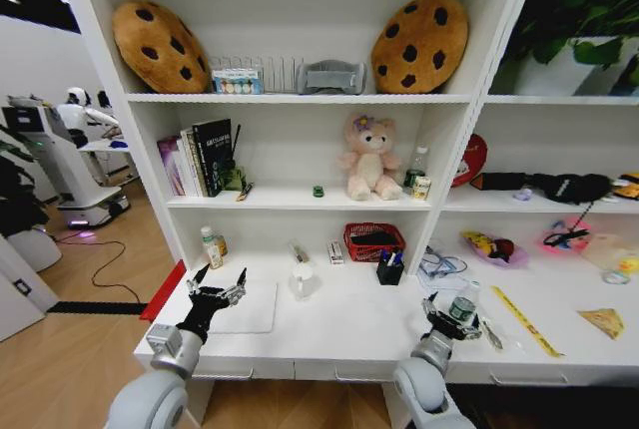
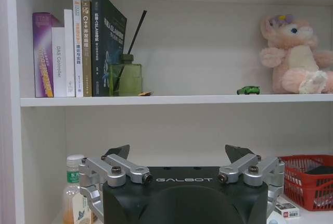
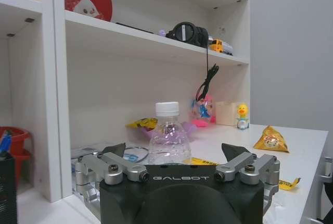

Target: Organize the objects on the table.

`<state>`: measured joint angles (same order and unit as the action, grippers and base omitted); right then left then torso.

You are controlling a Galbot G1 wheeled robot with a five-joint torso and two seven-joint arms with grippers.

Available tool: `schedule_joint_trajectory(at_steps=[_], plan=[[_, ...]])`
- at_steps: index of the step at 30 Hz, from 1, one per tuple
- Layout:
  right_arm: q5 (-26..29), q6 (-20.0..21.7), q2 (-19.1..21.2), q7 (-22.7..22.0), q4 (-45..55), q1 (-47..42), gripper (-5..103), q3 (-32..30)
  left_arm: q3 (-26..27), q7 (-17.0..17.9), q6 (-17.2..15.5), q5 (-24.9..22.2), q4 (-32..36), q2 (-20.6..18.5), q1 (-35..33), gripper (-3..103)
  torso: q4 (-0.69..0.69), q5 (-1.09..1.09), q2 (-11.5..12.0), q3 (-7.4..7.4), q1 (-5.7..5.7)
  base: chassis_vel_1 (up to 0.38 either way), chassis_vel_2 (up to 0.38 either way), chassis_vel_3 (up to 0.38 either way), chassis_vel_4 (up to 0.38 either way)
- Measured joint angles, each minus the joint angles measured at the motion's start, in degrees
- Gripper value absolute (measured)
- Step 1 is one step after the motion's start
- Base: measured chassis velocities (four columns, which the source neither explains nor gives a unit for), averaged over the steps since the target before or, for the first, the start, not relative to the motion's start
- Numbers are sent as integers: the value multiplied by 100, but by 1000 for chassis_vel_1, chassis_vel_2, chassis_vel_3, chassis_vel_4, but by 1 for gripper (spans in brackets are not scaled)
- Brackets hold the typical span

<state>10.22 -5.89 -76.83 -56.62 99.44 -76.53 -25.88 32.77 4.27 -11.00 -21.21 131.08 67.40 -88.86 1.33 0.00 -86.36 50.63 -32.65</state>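
head view shows the long white desk (image 1: 339, 334) joined to white shelving, with the left end effector (image 1: 216, 285) hovering wide open, holding nothing, over the thin white rectangular pad or slim laptop (image 1: 245, 309) at the desk's left part. the right end effector (image 1: 451, 306) hangs over the right part, wide open and empty, with the small clear plastic bottle with a white cap (image 3: 169, 135) standing just ahead of it between the finger lines. that bottle looks light, thin-walled and a bit slippery; i judge a gentle squeeze around the mid-body, below the cap, would suit it, since a hard pinch could dent it and a knock could tip it. the tiny green toy car (image 2: 248, 90) sits on the middle shelf beside the pink plush bear (image 2: 291, 52); it is small, rigid and apt to roll, best pinched across its sides.
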Motion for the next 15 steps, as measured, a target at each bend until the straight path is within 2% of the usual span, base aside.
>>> schedule_joint_trajectory(at_steps=[9,15], plan=[[306,-146,61,-55,-565,382,100,-316,0,-1,0,0,0,0,0,100,0,0,1,0,-1,0,0,0,0],[514,-106,35,149,-845,549,100,-586,0,-1,0,0,0,0,0,100,0,0,0,0,-1,0,0,0,0]])
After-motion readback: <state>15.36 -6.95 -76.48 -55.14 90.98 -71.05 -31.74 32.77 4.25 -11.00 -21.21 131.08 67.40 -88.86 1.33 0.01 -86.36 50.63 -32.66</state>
